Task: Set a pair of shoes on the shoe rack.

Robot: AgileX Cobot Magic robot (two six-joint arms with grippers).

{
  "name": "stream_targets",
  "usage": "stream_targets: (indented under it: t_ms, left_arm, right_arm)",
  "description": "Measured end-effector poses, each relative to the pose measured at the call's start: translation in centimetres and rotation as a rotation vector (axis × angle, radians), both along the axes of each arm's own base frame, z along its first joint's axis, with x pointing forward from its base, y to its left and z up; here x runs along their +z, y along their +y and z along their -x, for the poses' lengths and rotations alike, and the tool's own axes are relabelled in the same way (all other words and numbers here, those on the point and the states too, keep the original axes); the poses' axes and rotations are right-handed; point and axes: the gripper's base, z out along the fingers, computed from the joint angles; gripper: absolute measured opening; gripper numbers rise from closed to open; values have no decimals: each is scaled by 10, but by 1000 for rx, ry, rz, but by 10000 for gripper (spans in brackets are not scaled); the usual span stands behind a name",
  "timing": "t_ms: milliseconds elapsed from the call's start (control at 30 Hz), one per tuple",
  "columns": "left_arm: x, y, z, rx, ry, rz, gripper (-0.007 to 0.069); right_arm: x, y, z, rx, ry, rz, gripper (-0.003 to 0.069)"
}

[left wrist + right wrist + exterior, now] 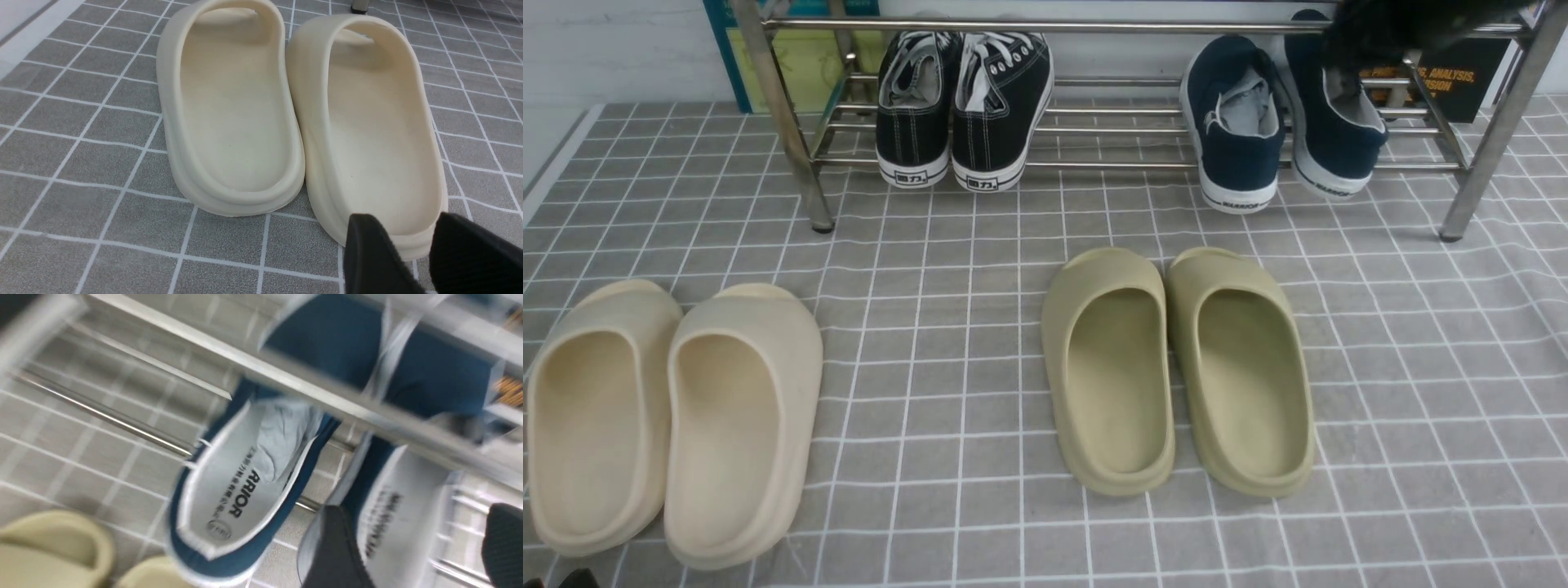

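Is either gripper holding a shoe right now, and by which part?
Nothing is held. The right gripper stands open, fingers above the right navy shoe. The left gripper is open near a cream slide.

Navy shoes (1286,122) seemingly on rack (1111,131)

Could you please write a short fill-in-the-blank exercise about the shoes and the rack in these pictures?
1. The navy shoes rest on the shoe rack beside the black ____ with white laces.
2. The olive slides lie on the tiled floor in ____ of the rack.
3. The left claw hovers by the heel of a ____ slide.
4. The right claw stands ____ above a navy shoe.

Missing words: sneakers; front; cream; open
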Motion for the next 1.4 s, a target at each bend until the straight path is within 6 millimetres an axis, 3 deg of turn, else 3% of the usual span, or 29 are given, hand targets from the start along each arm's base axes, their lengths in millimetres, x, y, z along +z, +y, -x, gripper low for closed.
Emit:
stream_targets:
  t_ms: [33, 100, 233, 367, 467, 500, 700, 767, 800, 833, 900, 1100, 1400]
  left_arm:
    - [0, 0, 0, 0, 0, 0, 239]
    - [0, 0, 0, 0, 0, 0, 239]
    - [0, 0, 0, 0, 0, 0, 239]
    - [0, 0, 0, 0, 0, 0, 239]
    - [0, 0, 0, 0, 0, 0, 239]
    - [0, 0, 0, 0, 0, 0, 239]
    - [0, 0, 0, 0, 0, 0, 239]
    - [0, 0, 0, 0, 0, 0, 239]
    - [0, 0, 0, 0, 0, 0, 239]
    - [0, 0, 0, 0, 0, 0, 239]
    - [0, 0, 0, 0, 0, 0, 239]
    - [0, 0, 0, 0, 0, 0, 239]
    - [0, 0, 0, 0, 0, 0, 239]
  right_arm:
    - [6, 0, 4, 1, -9, -2, 477]
    - [38, -3, 35, 16, -3, -2, 427]
    - [61, -5, 73, 33, 59, -1, 284]
    - [64, -10, 114, 32, 100, -3, 79]
    - [62, -11, 131, 28, 94, -10, 18]
    - [59, -13, 147, 19, 80, -21, -1]
    - [53, -21, 224, -13, -68, -92, -3]
    - [51, -23, 239, -15, -98, -105, -3]
    - [48, -25, 261, -17, -134, -118, -3]
    - [48, -26, 263, -18, -141, -119, -3]
    - [42, -29, 289, -20, -181, -125, -1]
    - [30, -33, 328, -16, -228, -134, 1]
    - [21, -34, 350, 5, -177, -123, 5]
